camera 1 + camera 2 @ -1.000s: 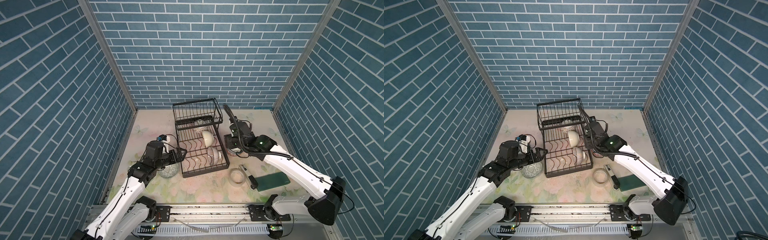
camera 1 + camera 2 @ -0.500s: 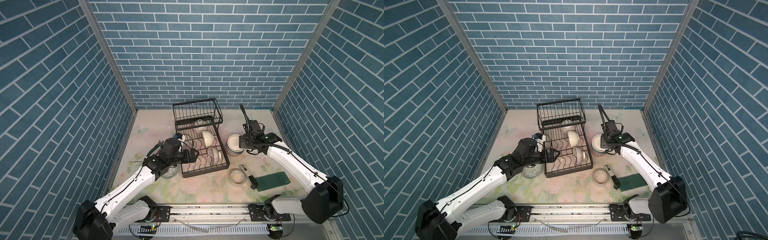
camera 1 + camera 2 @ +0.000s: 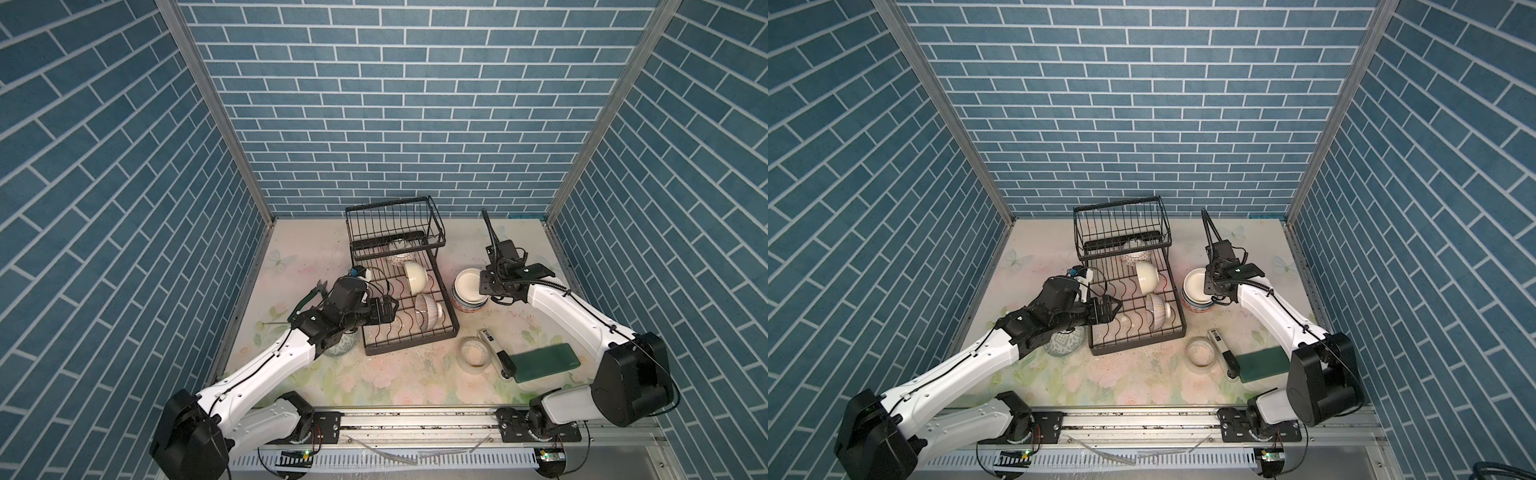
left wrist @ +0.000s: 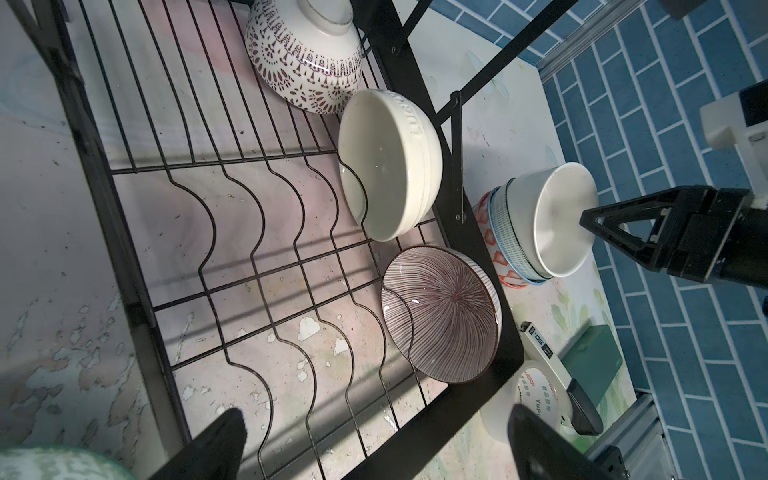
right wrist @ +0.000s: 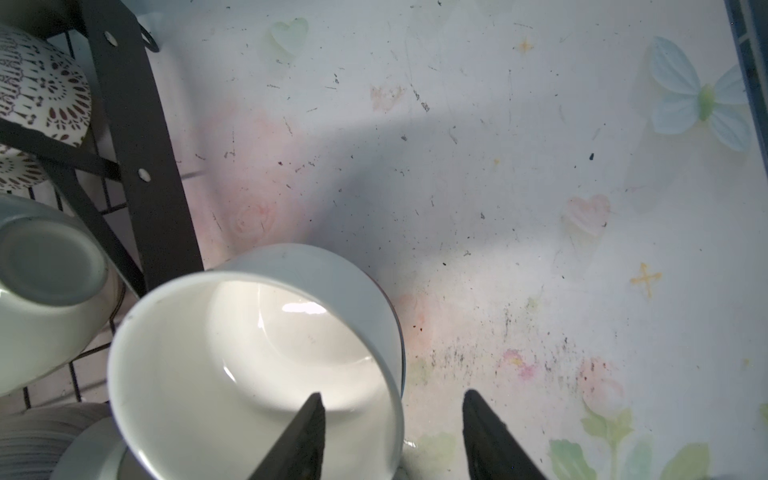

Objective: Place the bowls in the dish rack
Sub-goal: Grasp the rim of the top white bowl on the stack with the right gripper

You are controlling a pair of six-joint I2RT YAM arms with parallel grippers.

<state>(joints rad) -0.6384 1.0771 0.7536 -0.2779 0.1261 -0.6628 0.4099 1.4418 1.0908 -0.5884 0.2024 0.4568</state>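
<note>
My right gripper (image 5: 394, 395) straddles the top white bowl's (image 5: 249, 353) rim, jaws apart, nothing pinched yet, so it can lift off the stack (image 3: 467, 303) beside the dish rack (image 4: 478, 266); left gripper (image 4: 378, 411) hangs spread wide, empty, above the rack's free dividers (image 4: 266, 208).

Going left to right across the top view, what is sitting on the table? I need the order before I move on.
green bowl → dish rack → bowl stack → green pad. The tape ring overlaps the stack's span, so it is left out.
</note>
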